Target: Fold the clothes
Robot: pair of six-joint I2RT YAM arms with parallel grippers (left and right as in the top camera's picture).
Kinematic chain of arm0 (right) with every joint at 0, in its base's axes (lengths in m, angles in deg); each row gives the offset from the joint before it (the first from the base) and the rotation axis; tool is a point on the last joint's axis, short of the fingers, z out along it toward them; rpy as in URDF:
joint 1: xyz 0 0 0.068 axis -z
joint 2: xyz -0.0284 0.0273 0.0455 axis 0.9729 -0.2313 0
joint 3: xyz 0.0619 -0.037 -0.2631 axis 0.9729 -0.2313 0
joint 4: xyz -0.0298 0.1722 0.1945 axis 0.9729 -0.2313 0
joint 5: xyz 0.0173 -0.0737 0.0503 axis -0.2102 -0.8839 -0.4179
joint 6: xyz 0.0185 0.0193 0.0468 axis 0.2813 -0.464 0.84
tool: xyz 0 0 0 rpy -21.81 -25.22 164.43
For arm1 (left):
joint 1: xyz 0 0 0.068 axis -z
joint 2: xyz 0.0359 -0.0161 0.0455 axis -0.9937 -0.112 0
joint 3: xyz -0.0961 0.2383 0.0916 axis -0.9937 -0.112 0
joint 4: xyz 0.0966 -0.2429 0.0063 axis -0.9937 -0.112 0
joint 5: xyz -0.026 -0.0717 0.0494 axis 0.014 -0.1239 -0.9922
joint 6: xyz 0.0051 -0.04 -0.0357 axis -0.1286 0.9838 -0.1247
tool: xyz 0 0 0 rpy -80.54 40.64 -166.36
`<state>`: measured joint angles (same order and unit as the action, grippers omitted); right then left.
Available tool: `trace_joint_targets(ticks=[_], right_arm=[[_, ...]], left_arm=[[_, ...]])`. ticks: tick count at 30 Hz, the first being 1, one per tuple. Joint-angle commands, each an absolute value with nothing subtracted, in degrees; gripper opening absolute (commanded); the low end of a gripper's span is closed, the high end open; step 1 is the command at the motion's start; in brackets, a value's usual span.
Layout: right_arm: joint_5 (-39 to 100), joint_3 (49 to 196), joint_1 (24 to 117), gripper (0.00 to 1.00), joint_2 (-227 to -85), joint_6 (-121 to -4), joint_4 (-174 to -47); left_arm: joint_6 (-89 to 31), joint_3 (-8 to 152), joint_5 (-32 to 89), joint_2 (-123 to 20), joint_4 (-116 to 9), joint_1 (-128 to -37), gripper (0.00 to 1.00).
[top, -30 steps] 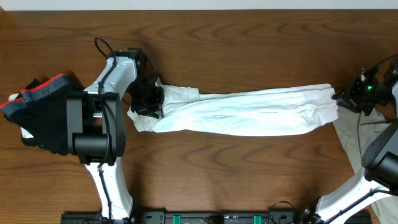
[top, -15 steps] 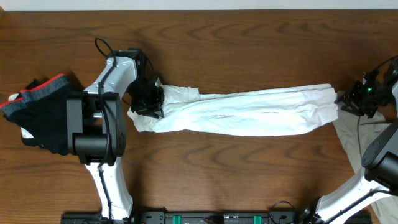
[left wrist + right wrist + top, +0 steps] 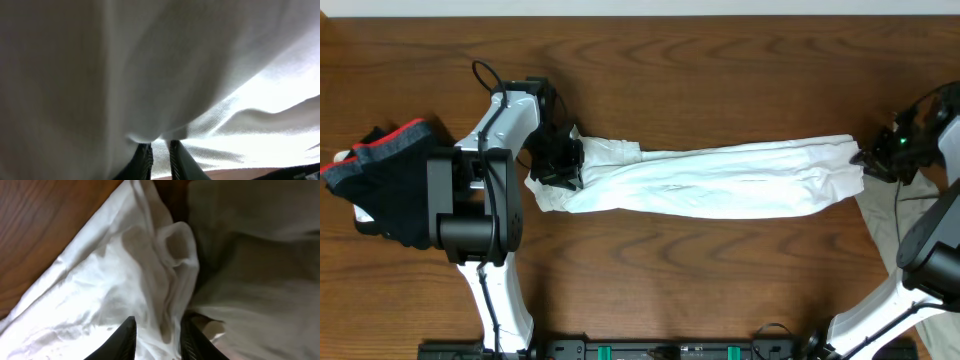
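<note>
Cloth lay stretched across the middle of the wooden table [image 3: 720, 70]: the white T-shirt [image 3: 720, 180], gathered into a long, rumpled band, ran from left to right between the two arms. At its left end the left gripper [image 3: 560, 162] was clamped on the bunched fabric. In the left wrist view its dark fingers [image 3: 145, 156] stood almost together, with a pinch of the white T-shirt [image 3: 225, 115] drawn down into the narrow gap, and cloth filled nearly the whole view. At the right end the right gripper [image 3: 865, 158] hovered open over the band's edge, near the table's right side. In the right wrist view its fingers [image 3: 126, 340] stood a little apart, open above a thick fold of the white T-shirt [image 3: 100, 290], whose wrinkles fanned out over the wood. A beige cloth [image 3: 895, 225] lay on the table under the right arm, just beside the T-shirt's right end. A dark garment [image 3: 380, 190] with a red edge sat crumpled at the far left, well apart from the T-shirt.
</note>
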<state>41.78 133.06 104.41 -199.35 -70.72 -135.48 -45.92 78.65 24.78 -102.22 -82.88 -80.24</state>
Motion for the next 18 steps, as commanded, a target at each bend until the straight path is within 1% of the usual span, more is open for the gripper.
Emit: trace_joint_targets(ticks=[1,18], right_arm=[[41.95,132.42,103.28,0.28,-199.85,-70.64,-134.69],[39.26,132.36,102.80,0.29,-199.85,-70.64,-134.56]], left_arm=[[-46.47,78.32,24.28,-102.44,-83.06,-80.28,0.16],[-46.47,78.32,24.28,-102.44,-82.86,-80.28,0.16]])
